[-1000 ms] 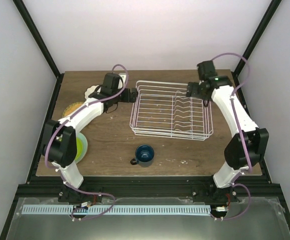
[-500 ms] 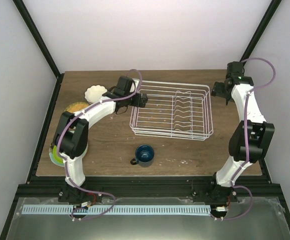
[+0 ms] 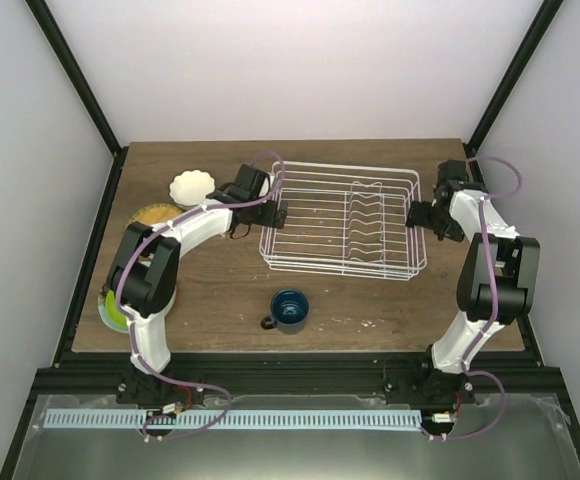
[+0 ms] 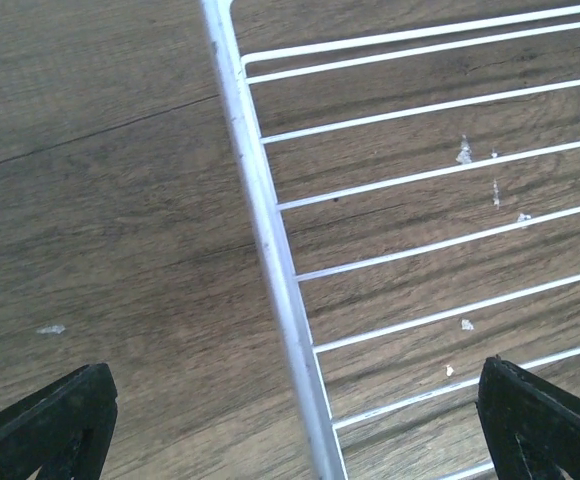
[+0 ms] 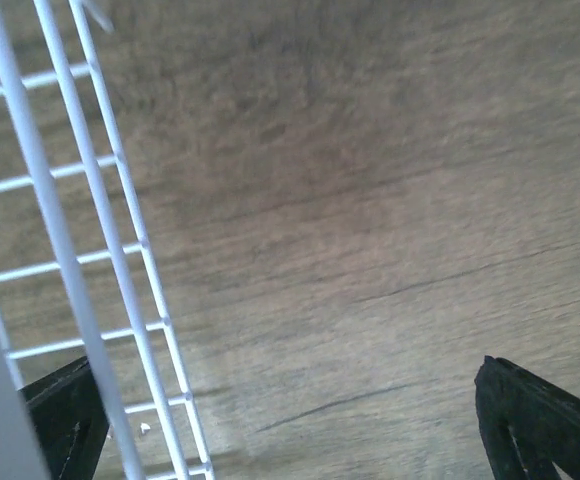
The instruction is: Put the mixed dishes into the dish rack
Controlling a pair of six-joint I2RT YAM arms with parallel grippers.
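The white wire dish rack (image 3: pixel 342 222) stands mid-table and holds no dishes. My left gripper (image 3: pixel 274 204) is open at its left side; in the left wrist view the gripper (image 4: pixel 295 425) straddles the rack's left rim (image 4: pixel 270 240). My right gripper (image 3: pixel 417 215) is open at the rack's right side; in the right wrist view the gripper (image 5: pixel 300 425) has the rack's side wires (image 5: pixel 55 230) by its left finger. The dark blue mug (image 3: pixel 290 310) stands in front of the rack. The cream scalloped bowl (image 3: pixel 192 187) and flat tan plate (image 3: pixel 150 214) lie far left. The green dishes (image 3: pixel 110 312) are mostly hidden by my left arm.
The wooden table (image 3: pixel 390 305) ends at a black frame on the left, right and near sides. White specks lie on the wood under the rack (image 4: pixel 464 152).
My right gripper swung out to the right, then came back down to the rack's right side. My left gripper came down at the rack's left rim. No dish moved.
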